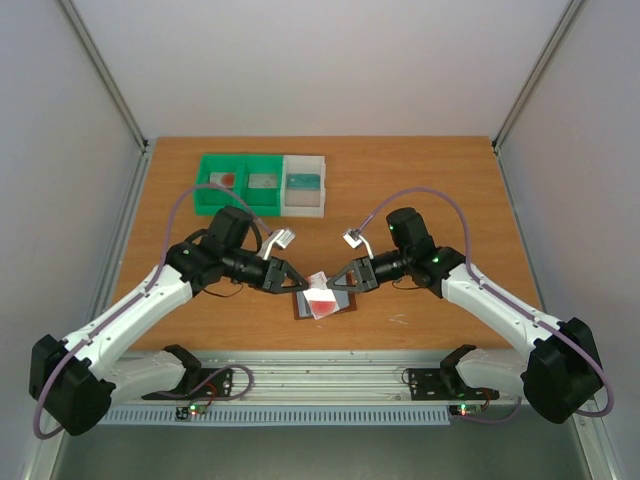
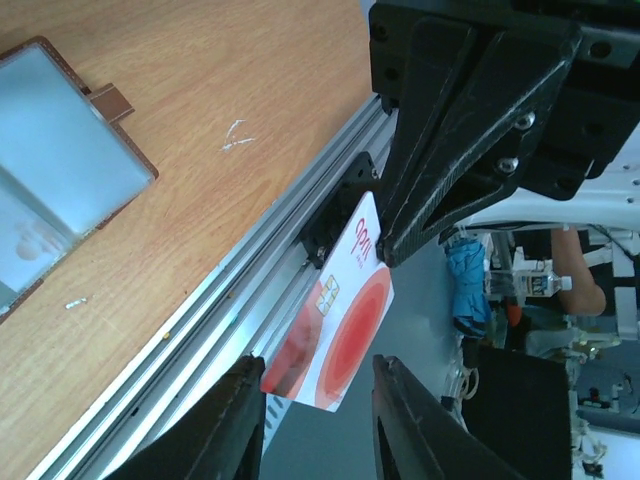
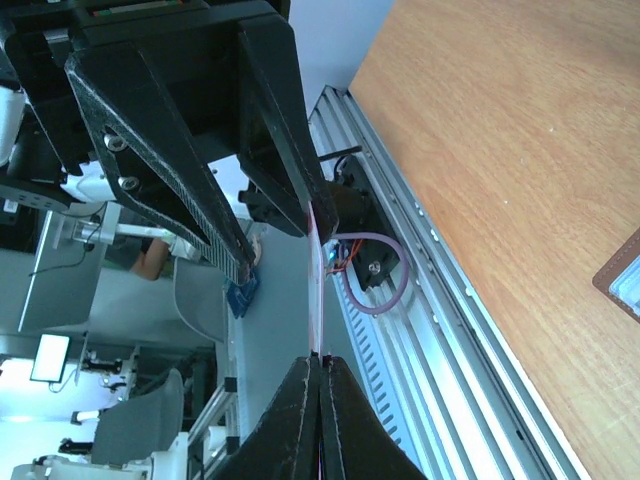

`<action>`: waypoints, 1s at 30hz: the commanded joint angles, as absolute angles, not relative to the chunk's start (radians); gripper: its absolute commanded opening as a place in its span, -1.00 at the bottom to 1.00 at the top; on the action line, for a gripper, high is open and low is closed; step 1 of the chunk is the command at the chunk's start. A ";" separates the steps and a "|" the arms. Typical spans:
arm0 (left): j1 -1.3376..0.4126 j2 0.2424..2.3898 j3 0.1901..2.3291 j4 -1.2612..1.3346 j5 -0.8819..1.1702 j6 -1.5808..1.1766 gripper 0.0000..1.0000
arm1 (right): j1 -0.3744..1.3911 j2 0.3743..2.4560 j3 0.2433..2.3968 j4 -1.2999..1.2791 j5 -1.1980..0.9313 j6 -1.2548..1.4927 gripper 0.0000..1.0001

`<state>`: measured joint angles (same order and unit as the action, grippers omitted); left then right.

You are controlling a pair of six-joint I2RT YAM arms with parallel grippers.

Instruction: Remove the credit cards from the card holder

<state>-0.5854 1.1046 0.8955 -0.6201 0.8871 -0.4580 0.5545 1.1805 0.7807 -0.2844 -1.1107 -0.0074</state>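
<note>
step: likely handover | right fingers (image 3: 320,375) clamp red credit card (image 2: 340,320) above card holder (image 2: 60,190) | left fingers (image 1: 292,281) straddle its free end, grip unclear

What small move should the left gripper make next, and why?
Probably close the left gripper fully on the red card. The right gripper is shut on one end, and the left fingers flank the other end without a clear grip, so releasing now might drop it.
</note>
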 commanded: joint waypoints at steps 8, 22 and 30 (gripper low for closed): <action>-0.555 1.109 0.862 -0.455 0.987 -0.529 -0.69 | 0.564 1.155 0.765 -0.238 -1.135 -0.002 -0.98; -0.515 1.106 0.836 -0.440 0.993 -0.558 -0.99 | 0.565 1.147 0.768 -0.238 -1.071 0.053 -0.75; -0.495 1.081 0.853 -0.481 0.876 -0.567 -0.99 | 0.564 1.119 0.768 -0.227 -0.973 0.114 0.29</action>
<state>-0.5083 1.1057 0.8429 -0.4831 0.9550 -0.5560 0.5583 1.1500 0.7662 -0.2459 -1.0351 0.0807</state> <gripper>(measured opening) 0.016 0.536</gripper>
